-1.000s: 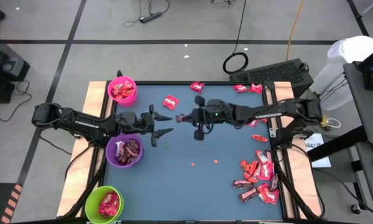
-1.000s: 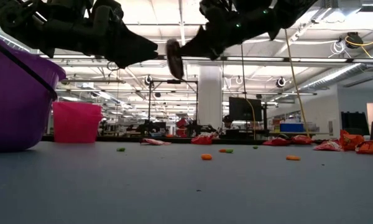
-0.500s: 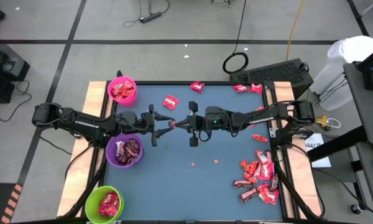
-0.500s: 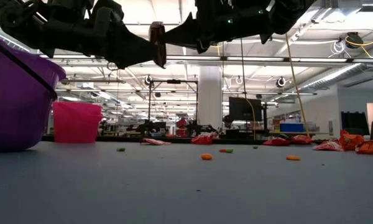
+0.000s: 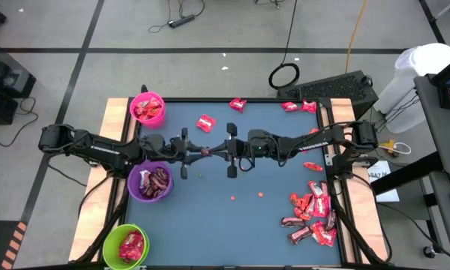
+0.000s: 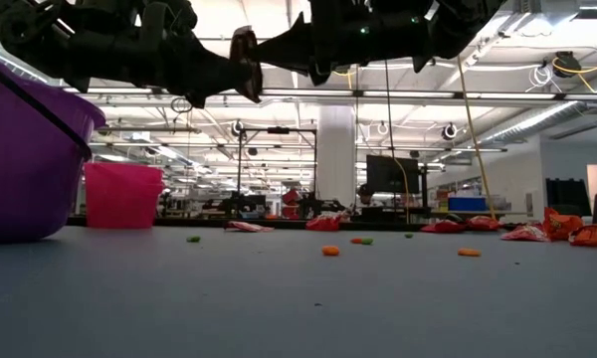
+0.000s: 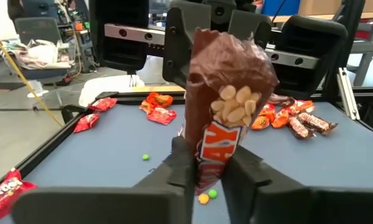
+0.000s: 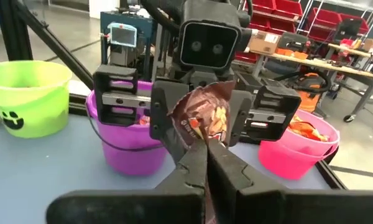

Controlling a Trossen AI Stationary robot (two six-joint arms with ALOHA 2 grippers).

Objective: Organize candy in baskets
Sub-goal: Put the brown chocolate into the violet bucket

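A brown-wrapped candy (image 5: 207, 151) hangs above the table's middle between my two grippers, which face each other level. My left gripper (image 5: 201, 152) comes from the left and is shut on one end of it. My right gripper (image 5: 214, 150) comes from the right and is shut on the other end. To the left stand the pink basket (image 5: 148, 108), the purple basket (image 5: 151, 182) and the green basket (image 5: 127, 246), each with candy inside. A heap of candy (image 5: 313, 214) lies at the near right. My left gripper pinches the wrapper's end nearest it (image 7: 206, 163) between its two fingers, coming level from the table's left. The candy is lifted clear of the table and reaches away toward the other gripper. My right gripper pinches the opposite end (image 8: 203, 135) between its shut fingers, coming level from the table's right.
Loose candy pieces lie toward the far edge (image 5: 205, 123), (image 5: 237, 105), (image 5: 298, 106). Tiny orange and green specks (image 5: 260, 195) dot the blue mat. The purple basket (image 6: 25, 159) stands close under the left arm. The mat's middle and near left part hold only the specks.
My right gripper has carried the candy toward the table's left, up to my left gripper, and tipped level. My left gripper stayed in place and has shut its wide-open fingers on the candy's free end. The candy stays clear of the table.
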